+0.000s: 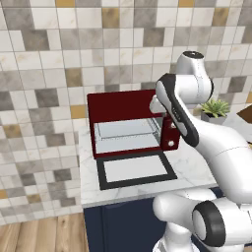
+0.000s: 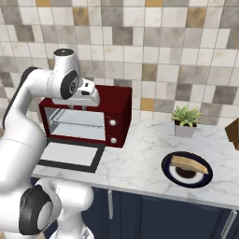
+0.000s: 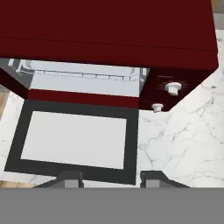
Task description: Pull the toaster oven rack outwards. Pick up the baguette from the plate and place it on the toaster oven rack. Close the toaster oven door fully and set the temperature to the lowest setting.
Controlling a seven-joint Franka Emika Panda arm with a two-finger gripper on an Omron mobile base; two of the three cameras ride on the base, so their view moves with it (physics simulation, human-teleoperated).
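The dark red toaster oven (image 2: 119,109) stands on the marble counter. Its black-framed door (image 2: 70,156) lies open and flat in front of it. The pale rack (image 1: 125,137) sits inside the cavity, and the hand view looks down on its front edge (image 3: 83,81). My gripper (image 2: 78,106) hovers above the oven's front top edge, over the open door (image 3: 74,140). In the hand view my gripper (image 3: 111,180) is open with nothing between its fingers. Two silver knobs (image 3: 173,88) sit on the oven's right side. The baguette (image 2: 189,163) lies on the dark blue plate (image 2: 203,179), far right of the oven.
A small potted plant (image 2: 186,120) stands against the tiled wall behind the plate. A brown object (image 2: 233,130) pokes in at the right edge. Bare marble counter (image 2: 140,149) lies between oven and plate. The counter ends just left of the oven, above dark blue cabinets.
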